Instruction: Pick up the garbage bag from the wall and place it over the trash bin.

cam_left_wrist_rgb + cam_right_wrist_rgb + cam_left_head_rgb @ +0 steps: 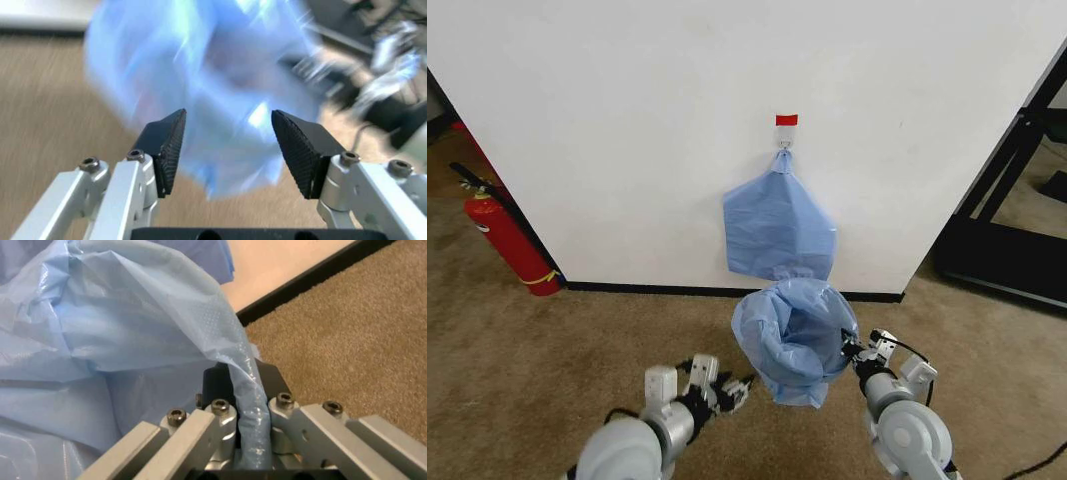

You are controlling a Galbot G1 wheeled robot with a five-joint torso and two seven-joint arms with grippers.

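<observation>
One thin, crinkly light-blue plastic garbage bag (794,335) sat draped over the trash bin on the brown carpet floor (547,350), its mouth open upward and its loose skirt hanging down the sides, so that the bin itself was hidden under the plastic. It stood just in front of the black baseboard (647,289) of the large plain white wall (627,130). Directly above it on that wall hung one flat bundle of like blue bags (779,228), gathered to a point at a small red-and-white hook tag (786,121); the bundle's lower edge came close to the bagged bin's rim.

The right hand (854,351) was at the bag's rim on the robot's right side, clamped tight on a fold of the blue plastic (the right wrist view showed the film pinched between its dark pads (230,385)). The left hand (739,386) hovered well above the carpet just beside the bag's left skirt, its two black ribbed pads (167,145) spread wide and gripping nothing, with the blurred blue plastic ahead of them.

One red fire extinguisher (509,240) leaned by the wall's left corner, well apart from the bag. One black metal frame (1007,215) stood at the floor's right edge.
</observation>
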